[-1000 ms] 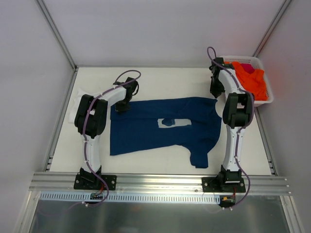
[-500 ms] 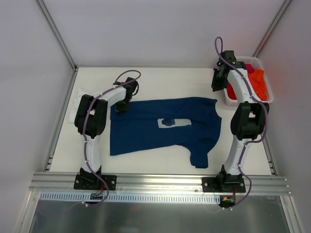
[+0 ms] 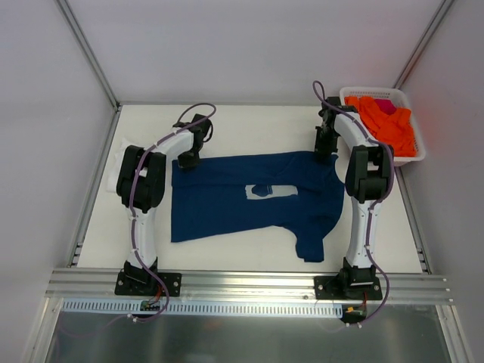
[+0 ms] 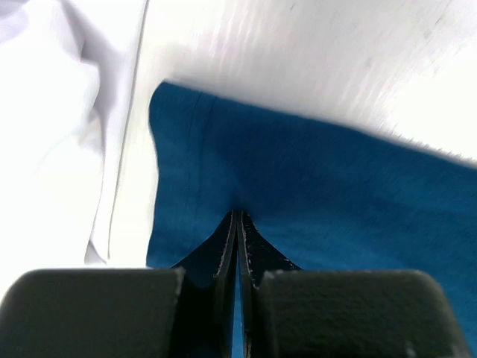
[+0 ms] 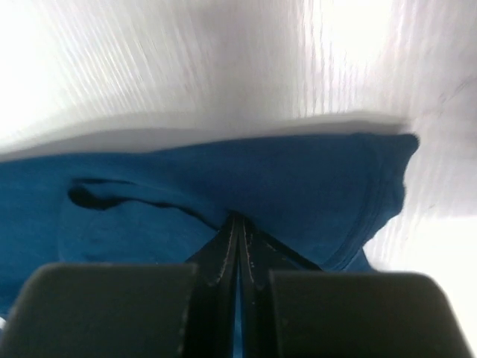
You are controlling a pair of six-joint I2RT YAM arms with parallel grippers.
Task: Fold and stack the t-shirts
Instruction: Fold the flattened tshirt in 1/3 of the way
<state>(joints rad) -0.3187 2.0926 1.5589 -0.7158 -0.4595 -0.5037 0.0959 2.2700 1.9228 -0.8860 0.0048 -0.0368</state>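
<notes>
Reaching to the far left corner of the navy blue cotton short-sleeved t-shirt (image 3: pixel 227 204), I have my left claw (image 3: pixel 187 159) squeezed flat, its two fingers pressed together. In the wrist view the tips meet right at the blue cloth, and I cannot tell whether any fabric is caught between them. My right claw (image 3: pixel 325 147) is pressed together in the same way, its tips at the shirt's far right corner, close to a stitched edge.

The shirt lies partly folded on the white counter (image 3: pixel 249 125) between my two arms, its pale square print (image 3: pixel 269 191) facing up and one sleeve pointing toward my bases. A plain white cotton t-shirt (image 4: pixel 52 112) lies at the counter's left edge, just beside the navy one's corner. A white plastic basket (image 3: pixel 370 90) at the far right holds a crumpled orange garment (image 3: pixel 389 125).
</notes>
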